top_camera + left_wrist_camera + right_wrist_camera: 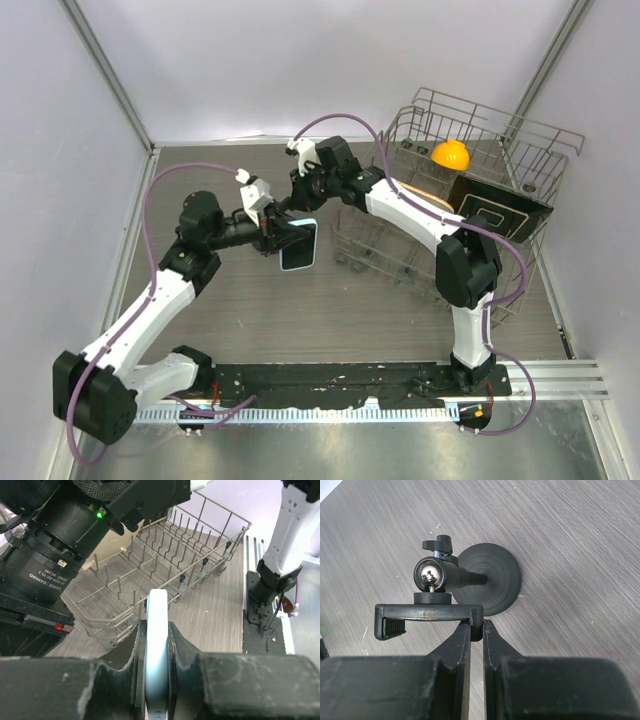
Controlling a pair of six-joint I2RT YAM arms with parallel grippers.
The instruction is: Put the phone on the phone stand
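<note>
Two jobs run at once near the middle of the table [330, 320], and the step in hand looks like bringing phone and stand together. The left gripper [156, 626] is clamped on the phone [156, 607], held edge-on, with the dish rack [175, 565] at 12 o'clock of it. The right gripper [476, 624] has its fingers almost together, pinching the clamp end of the phone stand [492, 575]; the disc base lies at 1 o'clock of the clamp. Next, I judge, the phone needs lining up with the clamp's mouth and sliding in while the stand is steadied.
</note>
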